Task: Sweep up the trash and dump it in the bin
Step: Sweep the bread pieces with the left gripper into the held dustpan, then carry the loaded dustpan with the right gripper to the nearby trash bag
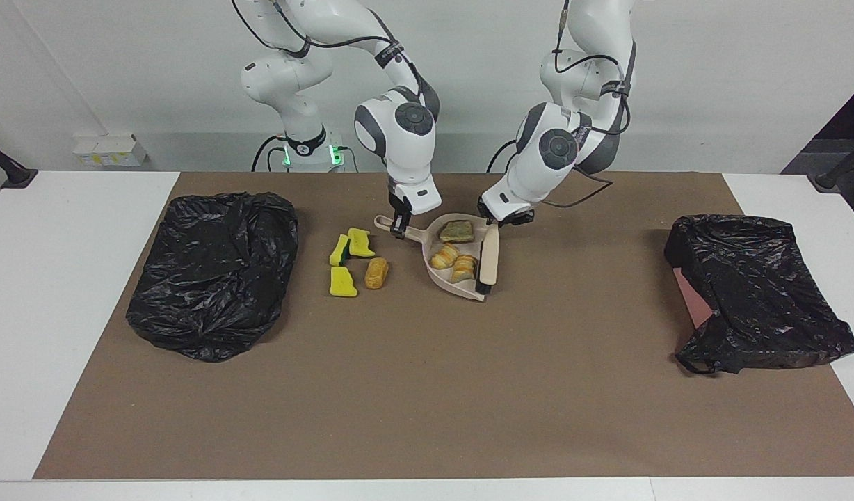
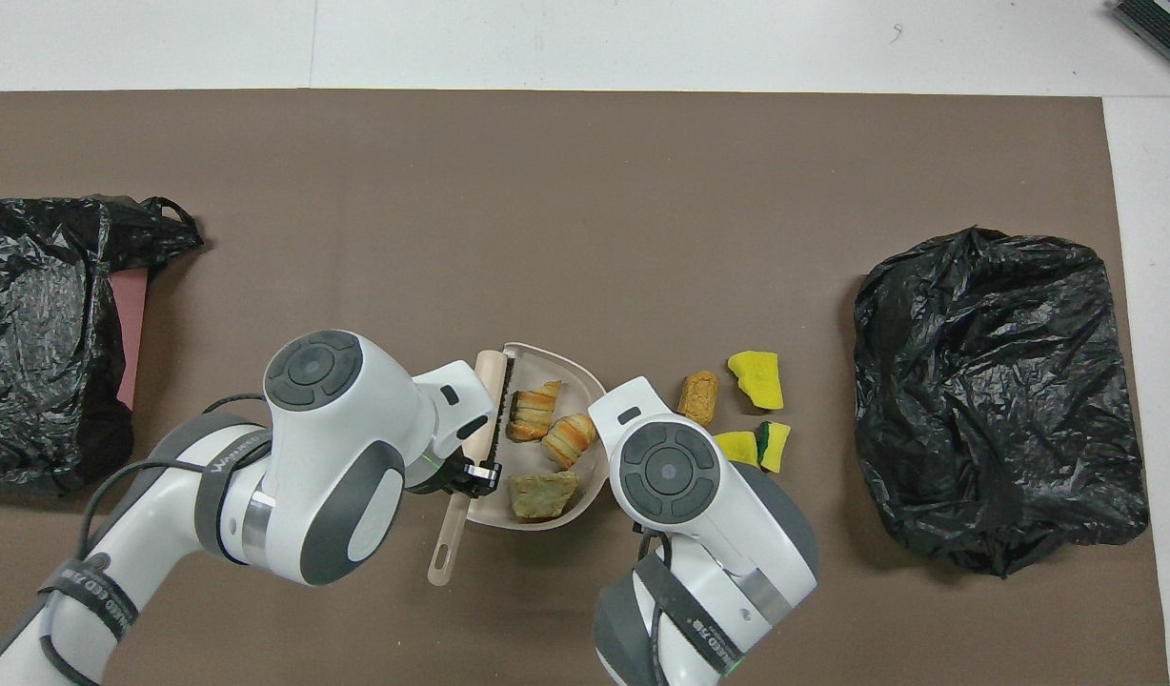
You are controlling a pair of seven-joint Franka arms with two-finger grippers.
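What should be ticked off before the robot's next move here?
1. Right hand gripping the dustpan handle: ok.
2. Left hand gripping the brush: ok.
3. Swept pieces sitting inside the dustpan: ok, three are in.
4. All trash collected: not ok; three sponge bits and a bread piece lie on the mat beside the pan.
5. Bin open under the black bag: cannot tell.

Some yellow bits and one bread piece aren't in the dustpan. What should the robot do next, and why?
Probably put the brush, held by the left gripper, down to the left, away from the three sponge bits and the bread piece. They lie beside the dustpan, toward the right arm's end. The right gripper holds the pan's handle, and three pieces already sit inside.
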